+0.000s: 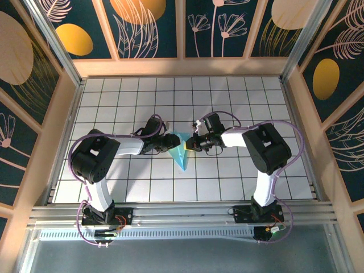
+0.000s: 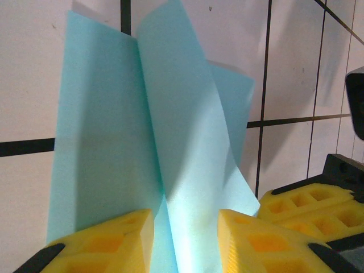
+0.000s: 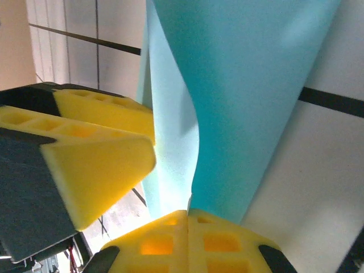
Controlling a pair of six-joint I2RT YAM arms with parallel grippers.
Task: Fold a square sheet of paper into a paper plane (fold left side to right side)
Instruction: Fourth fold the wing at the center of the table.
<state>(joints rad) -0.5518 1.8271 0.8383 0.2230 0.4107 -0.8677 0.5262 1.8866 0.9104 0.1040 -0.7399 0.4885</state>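
Our right gripper (image 3: 189, 219) is pinched shut on the square sheet of paper (image 1: 181, 149), mid-worktop (image 1: 227, 182); the left gripper (image 2: 185, 227) straddles its ridge, grip unclear. We should draw the flap across slowly, edges matched

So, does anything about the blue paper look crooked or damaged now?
The paper plane is not lying flat: its flaps stand up and spread apart, and one layer bows in a curve. The right fingers are closed on its edge; the left fingers sit apart on either side of the middle fold. No tear is visible.
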